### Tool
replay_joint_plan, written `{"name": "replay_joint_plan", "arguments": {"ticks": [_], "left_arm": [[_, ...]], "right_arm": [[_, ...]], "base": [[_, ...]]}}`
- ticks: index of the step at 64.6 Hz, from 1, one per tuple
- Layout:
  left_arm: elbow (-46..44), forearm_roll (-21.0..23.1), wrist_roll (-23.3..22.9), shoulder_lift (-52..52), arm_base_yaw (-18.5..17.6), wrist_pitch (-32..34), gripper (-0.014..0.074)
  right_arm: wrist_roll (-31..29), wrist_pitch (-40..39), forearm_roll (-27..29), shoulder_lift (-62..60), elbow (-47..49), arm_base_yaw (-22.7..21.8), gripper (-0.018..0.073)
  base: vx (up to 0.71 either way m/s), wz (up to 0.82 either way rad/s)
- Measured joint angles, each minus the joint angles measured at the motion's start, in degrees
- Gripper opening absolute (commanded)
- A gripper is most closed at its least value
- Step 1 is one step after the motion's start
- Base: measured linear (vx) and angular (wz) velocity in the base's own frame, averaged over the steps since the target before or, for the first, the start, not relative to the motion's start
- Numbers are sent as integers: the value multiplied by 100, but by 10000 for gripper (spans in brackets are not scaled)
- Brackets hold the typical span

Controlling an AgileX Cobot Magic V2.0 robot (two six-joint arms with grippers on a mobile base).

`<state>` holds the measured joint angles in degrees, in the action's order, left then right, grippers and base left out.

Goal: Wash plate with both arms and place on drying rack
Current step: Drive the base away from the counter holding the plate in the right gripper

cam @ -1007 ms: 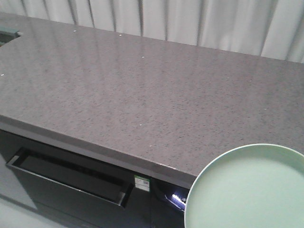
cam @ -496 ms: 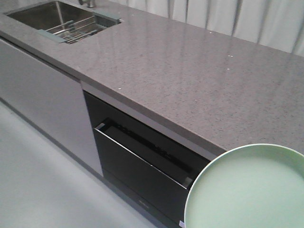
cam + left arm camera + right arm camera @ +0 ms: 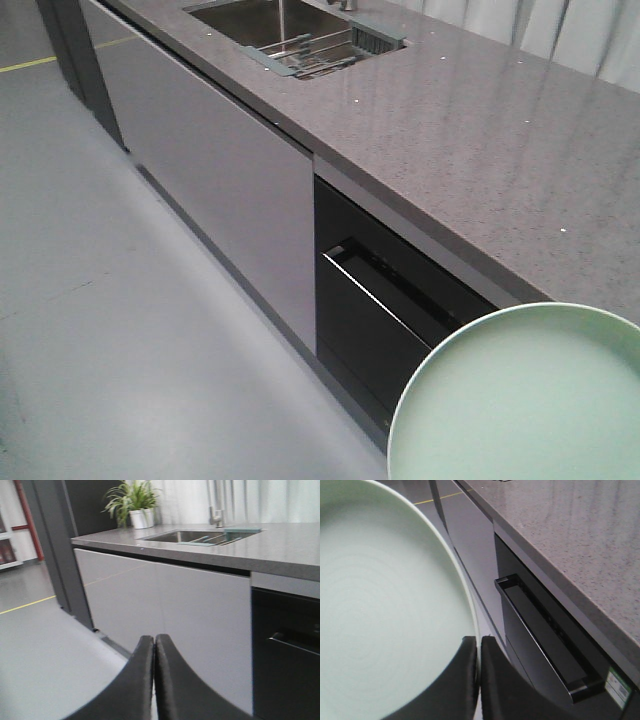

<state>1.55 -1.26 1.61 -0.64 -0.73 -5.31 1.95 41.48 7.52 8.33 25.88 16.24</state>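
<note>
One rim pinch only: right gripper [image 3: 478, 675] clamps the plate [image 3: 380, 605] edge, out over the floor [image 3: 120, 300] beside the counter [image 3: 480, 130]. Left gripper [image 3: 154, 670] is closed, empty. Risk: plate pivots or slips from base jolts before reaching the far drying rack [image 3: 315, 55].

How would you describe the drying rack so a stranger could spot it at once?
Follow the long speckled grey countertop to the sunken steel sink at its far end. Across the sink sits the drying rack: thin parallel steel wires between grey-green plastic end pieces, the only wire thing there.
</note>
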Motion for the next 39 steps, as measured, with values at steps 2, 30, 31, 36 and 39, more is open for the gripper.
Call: {"name": "replay_joint_plan", "arguments": {"ticks": [2, 30, 31, 36, 39], "left_arm": [[0, 0, 0, 0, 0, 0, -6], [0, 0, 0, 0, 0, 0, -6], [0, 0, 0, 0, 0, 0, -6], [0, 0, 0, 0, 0, 0, -6], [0, 0, 0, 0, 0, 0, -6]], "right_arm": [[0, 0, 0, 0, 0, 0, -2], [0, 0, 0, 0, 0, 0, -2], [0, 0, 0, 0, 0, 0, -2], [0, 0, 0, 0, 0, 0, -2], [0, 0, 0, 0, 0, 0, -2]], "base": [[0, 42], [3, 46], [7, 50], [7, 50], [8, 51]]}}
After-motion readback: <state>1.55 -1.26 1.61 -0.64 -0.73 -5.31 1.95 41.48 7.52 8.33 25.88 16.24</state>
